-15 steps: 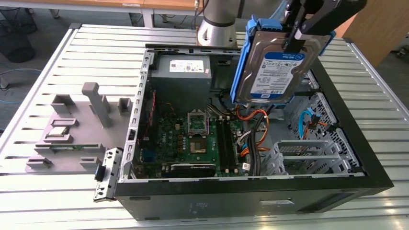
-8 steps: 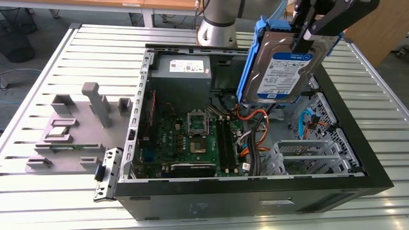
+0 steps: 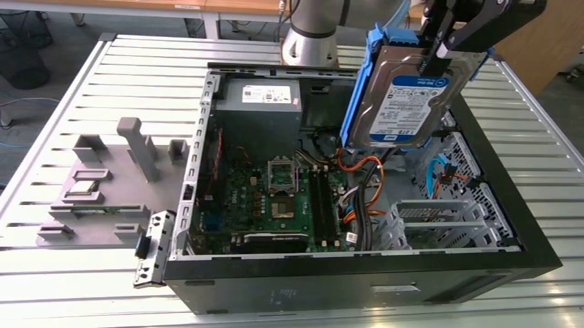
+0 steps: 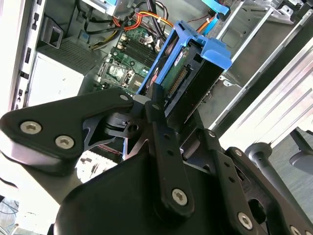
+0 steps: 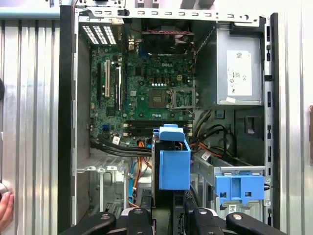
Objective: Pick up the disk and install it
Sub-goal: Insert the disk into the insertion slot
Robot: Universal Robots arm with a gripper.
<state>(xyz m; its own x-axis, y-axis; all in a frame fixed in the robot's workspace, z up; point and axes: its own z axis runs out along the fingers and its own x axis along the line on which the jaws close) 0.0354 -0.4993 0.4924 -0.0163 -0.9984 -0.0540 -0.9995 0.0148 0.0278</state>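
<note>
The disk [image 3: 401, 102], a silver hard drive with a white-and-blue label in a blue plastic carrier, hangs upright above the open computer case [image 3: 365, 283], over its far right part in the exterior view. My gripper [image 3: 440, 60] is shut on its upper end. In the second wrist view the black fingers [image 4: 157, 110] clamp the disk [image 4: 188, 73] from both sides, and its blue end handle [image 4: 215, 49] is on the side toward the motherboard. The first wrist view shows the disk [image 5: 173, 164] edge-on over the cables, beside the grey drive cage [image 5: 234, 169].
Inside the case lie the motherboard [image 3: 273, 195], orange cables [image 3: 365, 188], the power supply [image 3: 260, 102] and a blue bracket [image 5: 239, 188] on the cage. A grey fixture [image 3: 109, 184] with small parts stands on the slatted table at the exterior view's left. A person's hand [image 5: 5, 208] shows at the table's edge.
</note>
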